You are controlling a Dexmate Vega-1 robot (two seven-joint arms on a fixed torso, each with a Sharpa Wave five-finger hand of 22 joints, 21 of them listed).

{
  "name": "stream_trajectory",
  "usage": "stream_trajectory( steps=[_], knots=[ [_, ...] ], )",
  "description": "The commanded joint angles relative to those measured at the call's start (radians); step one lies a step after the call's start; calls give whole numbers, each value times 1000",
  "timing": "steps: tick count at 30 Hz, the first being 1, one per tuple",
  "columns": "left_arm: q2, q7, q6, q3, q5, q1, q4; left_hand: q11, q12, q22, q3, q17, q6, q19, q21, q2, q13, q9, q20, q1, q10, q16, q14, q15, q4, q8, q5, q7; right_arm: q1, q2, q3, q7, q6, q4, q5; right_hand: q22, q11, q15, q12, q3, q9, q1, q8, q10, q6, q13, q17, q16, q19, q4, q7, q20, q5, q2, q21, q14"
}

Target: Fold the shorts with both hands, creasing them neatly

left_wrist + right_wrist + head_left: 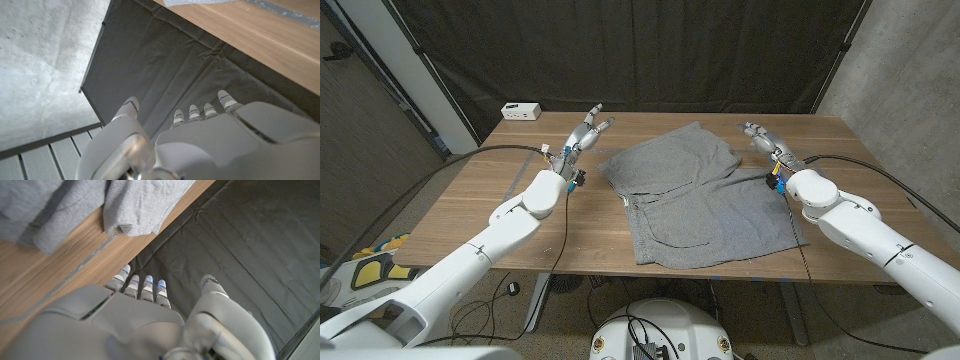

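Note:
Grey shorts (698, 196) lie spread and rumpled on the middle of the wooden table (460, 215), one leg reaching toward the far edge. My left hand (583, 134) hangs above the table to the left of the shorts, fingers apart and holding nothing. My right hand (763, 139) hovers just right of the shorts' far leg, also with fingers apart and empty. In the right wrist view the shorts (130, 205) lie beyond my right hand (145, 325). In the left wrist view my left hand (200, 145) points past the table edge (260, 37).
A small white box (520, 110) stands at the table's far left corner. A black curtain (640, 50) hangs behind the table. Black cables run along both arms, and bare wood lies left of the shorts.

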Motion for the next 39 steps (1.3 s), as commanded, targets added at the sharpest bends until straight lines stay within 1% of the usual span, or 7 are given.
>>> stream_trajectory(
  steps=[1, 10, 12, 14, 25, 31, 39],
  knots=[
    [75, 47, 50, 5, 192, 59, -156, 3, 3, 1, 2, 2, 6, -24, -8, -1, 3, 5, 8, 13, 8, -3, -45, 7, -10, 5, -6, 0, -102, -88, 51, -91, -145, -175, -70, 6, 0, 1, 3, 6, 3, 14, 4, 4, 11, 4, 3, 3, 8, -9, -1, 4, -3, 4, 6, 7],
    [103, 53, 64, -10, 263, 108, -224, 5, 1, 2, 0, 3, 17, -29, -13, -9, 4, 5, 3, 22, 13, -4, -50, 7, -23, 5, -16, 1, -164, -122, 89, -120, -198, -252, -101, 5, -5, -5, 3, 12, 4, 28, 4, 13, 21, 4, 2, 2, 16, -21, -4, 3, -11, 4, 7, 13],
    [108, 53, 64, -12, 276, 117, -237, 6, 1, 2, -1, 3, 26, -26, -14, -13, 4, 5, 2, 26, 19, -3, -47, 6, -29, 5, -21, -6, -176, -133, 93, -132, -230, -278, -117, 5, -7, -5, 3, 13, 4, 31, 4, 15, 25, 4, 2, 2, 16, -24, -4, 3, -13, 3, 6, 14],
    [114, 48, 69, -15, 288, 125, -252, -18, 0, 2, -2, 3, 27, -27, -16, -16, 4, 5, 2, 31, 21, -3, -48, 5, -36, 3, -26, -8, -193, -136, 107, -133, -234, -290, -113, 5, -8, -7, 3, 13, 4, 32, 4, 16, 26, 4, 2, 2, 17, -26, -4, 3, -14, 3, 7, 16],
    [136, 28, 79, -18, 360, 156, -312, -23, -4, 3, -6, 3, 43, -40, -25, -25, 4, 6, -1, 37, 23, -6, -60, 7, -48, 3, -33, -9, -299, -164, 169, -182, -321, -383, -153, 5, -11, -12, 3, 18, 4, 46, 5, 26, 39, 4, 2, 2, 29, -40, -4, 6, -21, 1, 9, 24],
    [146, 18, 79, -19, 395, 171, -339, -22, -4, 3, -8, 3, 56, -43, -28, -29, 4, 6, -3, 40, 26, -6, -62, 7, -54, 6, -36, -5, -373, -169, 214, -209, -368, -436, -173, 5, -12, -13, 4, 21, 4, 54, 6, 34, 48, 4, 2, 2, 36, -47, -5, 6, -24, 1, 10, 29],
    [159, -1, 72, -22, 424, 187, -361, -21, -7, 4, -11, 4, 64, -51, -33, -35, 5, 6, -4, 42, 26, -7, -69, 6, -60, 5, -39, -3, -449, -147, 261, -231, -413, -487, -198, 5, -15, -16, 4, 25, 4, 65, 6, 41, 56, 4, 2, 2, 42, -57, -6, 6, -28, 1, 10, 35]
  ],
)
